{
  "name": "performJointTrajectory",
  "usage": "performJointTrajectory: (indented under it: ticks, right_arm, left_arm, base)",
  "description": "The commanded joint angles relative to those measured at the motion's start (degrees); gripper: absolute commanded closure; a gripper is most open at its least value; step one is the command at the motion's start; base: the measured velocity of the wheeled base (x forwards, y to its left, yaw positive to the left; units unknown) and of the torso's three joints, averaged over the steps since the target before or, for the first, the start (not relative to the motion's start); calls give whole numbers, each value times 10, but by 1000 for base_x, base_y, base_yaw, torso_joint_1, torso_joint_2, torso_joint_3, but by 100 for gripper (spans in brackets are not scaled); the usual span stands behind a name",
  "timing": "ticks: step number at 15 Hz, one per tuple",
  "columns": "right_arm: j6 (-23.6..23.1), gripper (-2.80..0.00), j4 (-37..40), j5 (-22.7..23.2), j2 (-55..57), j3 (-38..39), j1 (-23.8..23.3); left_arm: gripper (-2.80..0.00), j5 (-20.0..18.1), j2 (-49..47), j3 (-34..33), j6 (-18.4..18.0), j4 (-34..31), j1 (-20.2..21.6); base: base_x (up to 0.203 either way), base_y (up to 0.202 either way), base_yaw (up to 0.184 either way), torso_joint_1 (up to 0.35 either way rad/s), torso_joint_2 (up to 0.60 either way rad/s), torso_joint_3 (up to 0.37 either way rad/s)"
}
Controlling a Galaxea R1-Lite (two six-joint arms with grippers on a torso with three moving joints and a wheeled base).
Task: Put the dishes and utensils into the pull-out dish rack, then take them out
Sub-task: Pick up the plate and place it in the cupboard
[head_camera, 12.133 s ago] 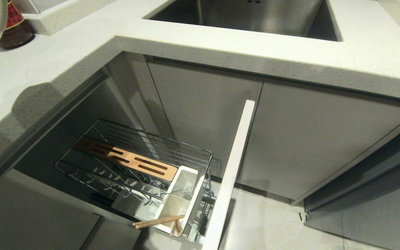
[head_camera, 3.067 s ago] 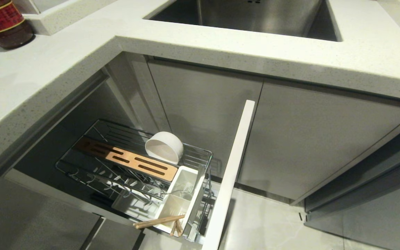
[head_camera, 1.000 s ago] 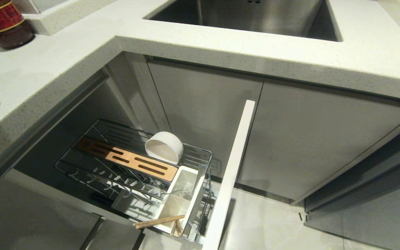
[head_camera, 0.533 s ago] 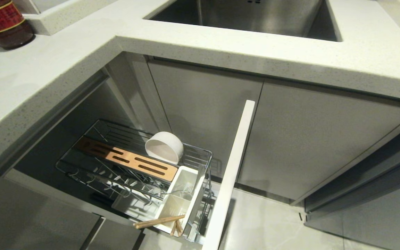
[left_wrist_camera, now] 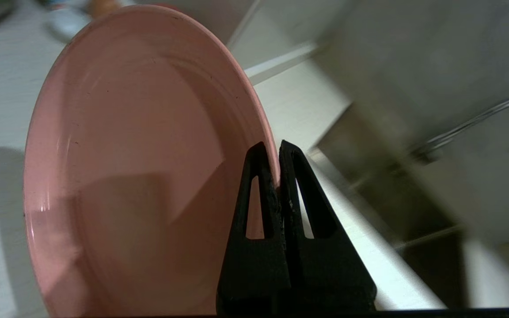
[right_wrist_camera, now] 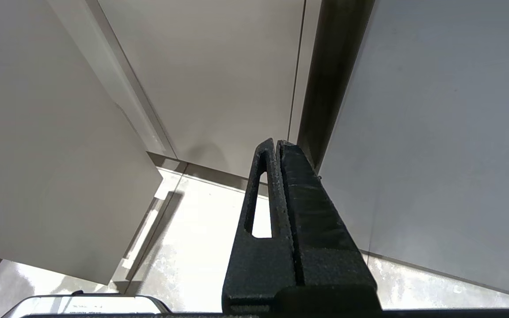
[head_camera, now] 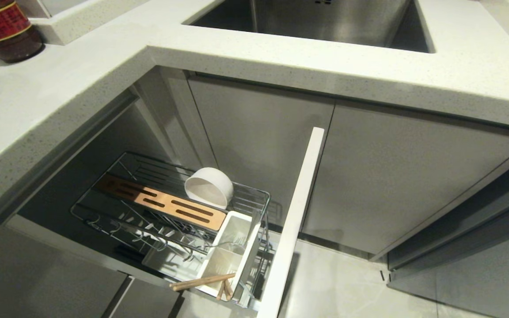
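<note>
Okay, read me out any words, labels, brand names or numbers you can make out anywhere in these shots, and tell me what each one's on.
Nothing can be read.
Bottle on the counter: a red label with a yellow band, its print too small to read.
Pink plate, bowl, dish rack, sink and cupboard doors: no writing visible.

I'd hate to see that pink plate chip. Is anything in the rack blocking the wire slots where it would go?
Nothing visible does: the bowl sits behind the wooden strip, and the wire slots in front look free.
</note>
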State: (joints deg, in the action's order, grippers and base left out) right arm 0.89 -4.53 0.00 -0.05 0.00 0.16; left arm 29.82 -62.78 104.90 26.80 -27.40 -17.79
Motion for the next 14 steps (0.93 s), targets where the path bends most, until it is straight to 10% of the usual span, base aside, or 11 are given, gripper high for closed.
performJointTrajectory:
  ticks: [1,8,14]
  right_arm:
    - [1,0,0,0,0,15,0]
    - [1,0,0,0,0,15,0]
    - [1,0,0,0,0,15,0]
  left_arm:
    - [0,2,-10,-1,36,77,-53]
    - [0,3,-34,-48,132,151,-278]
    - [0,26,-54,-132,236,169,-345]
  base:
    - [0,0,0,0,0,0]
    - [0,0,0,0,0,0]
    - [0,0,0,0,0,0]
